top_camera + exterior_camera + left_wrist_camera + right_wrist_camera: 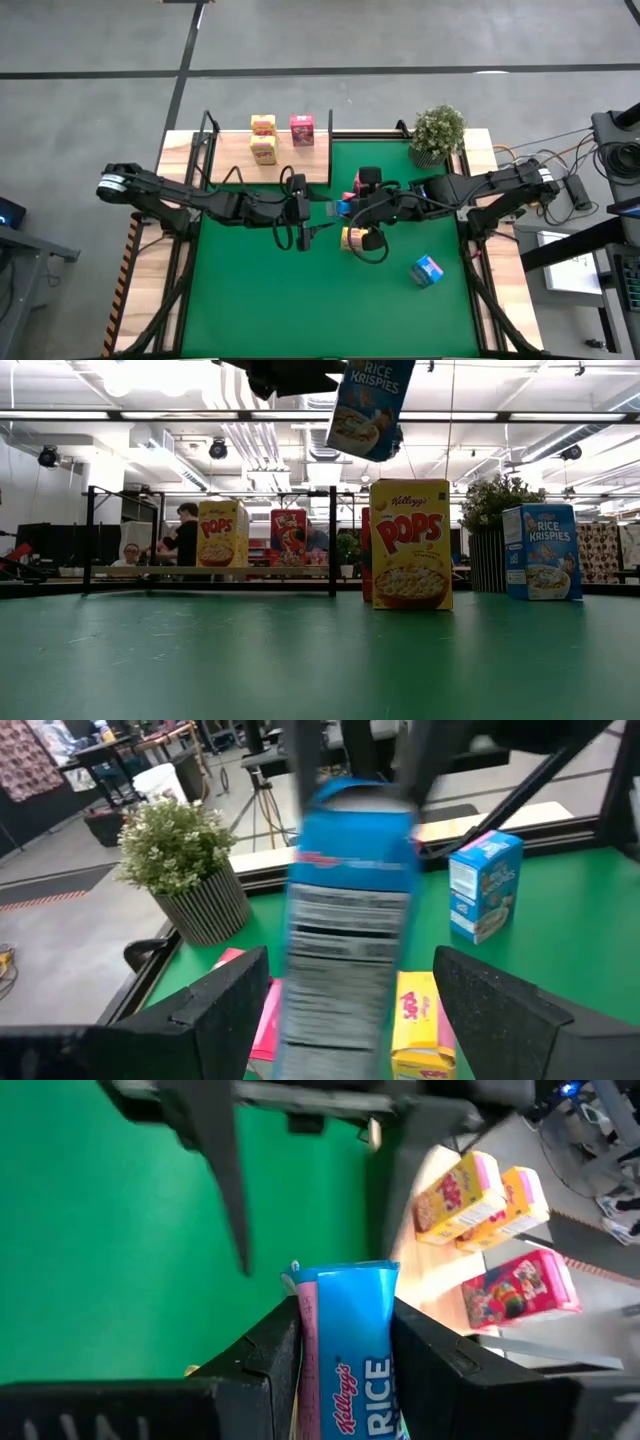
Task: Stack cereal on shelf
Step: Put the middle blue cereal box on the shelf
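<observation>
My right gripper (345,1325) is shut on a blue cereal box (343,208), held in the air over the green mat's middle. My left gripper (350,995) is open, level with that box (345,910), one finger on each side and apart from it. A yellow box (410,545) and a second blue box (540,550) stand on their bottom ends on the mat. A pink box (358,187) stands behind the yellow one. The wooden shelf (235,165) at the far left carries two yellow boxes (263,138) and a pink one (302,130). My right gripper pinches the blue box's two wide faces (305,1330) between its fingers. The fingers slant down from the table's right and lie along the box. A narrow side (350,1310) faces the wrist camera, and one end (340,1275) sticks out past the fingertips. The box hangs tilted (368,405), clear of the mat.
A potted plant (437,133) stands at the mat's far right corner. Black upright posts (332,540) rise from the shelf. The mat's near half (300,300) holds only the second blue box (428,270), at its right. People sit in the room behind the shelf.
</observation>
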Controlling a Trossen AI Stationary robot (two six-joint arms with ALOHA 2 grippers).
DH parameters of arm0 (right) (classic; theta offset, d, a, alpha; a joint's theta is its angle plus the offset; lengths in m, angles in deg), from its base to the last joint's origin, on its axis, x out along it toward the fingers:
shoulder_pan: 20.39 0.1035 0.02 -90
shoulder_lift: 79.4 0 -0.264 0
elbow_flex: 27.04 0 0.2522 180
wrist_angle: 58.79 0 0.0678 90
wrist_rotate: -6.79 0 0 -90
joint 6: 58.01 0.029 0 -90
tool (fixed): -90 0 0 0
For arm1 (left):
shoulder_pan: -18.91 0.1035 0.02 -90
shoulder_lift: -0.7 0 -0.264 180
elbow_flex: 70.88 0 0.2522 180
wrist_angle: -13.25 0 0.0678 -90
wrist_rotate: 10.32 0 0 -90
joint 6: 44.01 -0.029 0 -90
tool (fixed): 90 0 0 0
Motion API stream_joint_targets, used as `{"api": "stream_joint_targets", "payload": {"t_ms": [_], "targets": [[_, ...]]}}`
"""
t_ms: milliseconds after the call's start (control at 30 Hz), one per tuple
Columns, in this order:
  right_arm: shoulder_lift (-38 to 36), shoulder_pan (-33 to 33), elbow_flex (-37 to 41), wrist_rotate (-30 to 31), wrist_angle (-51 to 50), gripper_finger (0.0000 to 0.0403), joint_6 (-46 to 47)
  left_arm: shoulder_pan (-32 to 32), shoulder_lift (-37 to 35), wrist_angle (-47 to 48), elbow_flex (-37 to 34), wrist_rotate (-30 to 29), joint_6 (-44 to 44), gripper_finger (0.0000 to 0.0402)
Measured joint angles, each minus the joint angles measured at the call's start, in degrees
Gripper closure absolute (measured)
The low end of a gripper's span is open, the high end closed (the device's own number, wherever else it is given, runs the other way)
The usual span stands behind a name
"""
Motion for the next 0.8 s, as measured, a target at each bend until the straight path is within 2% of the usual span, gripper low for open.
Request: {"api": "stream_joint_targets", "payload": {"t_ms": [167, 367, 667, 800], "targets": [[-0.02, -0.31, 0.02, -0.04, -0.17, 0.028, 0.0, 0.0, -0.26, 0.88, 0.75, 2.49, 0.99, 0.0134], [0.12, -0.37, 0.0, -3.38, 1.3, 0.028, -0.03, 0.57, 0.4, -0.67, 0.72, 2.6, 2.13, 0.0134], [0.61, -0.4, 0.0, -3.45, 3.04, 0.0283, -1.15, 0.58, 1.8, -0.79, 0.71, 2.62, 1.57, 0.0134], [0.61, -0.4, 0.0, -3.45, 3.05, 0.0283, -1.11, 0.59, 1.8, -0.84, 0.71, 2.61, 1.07, 0.0149]]}}
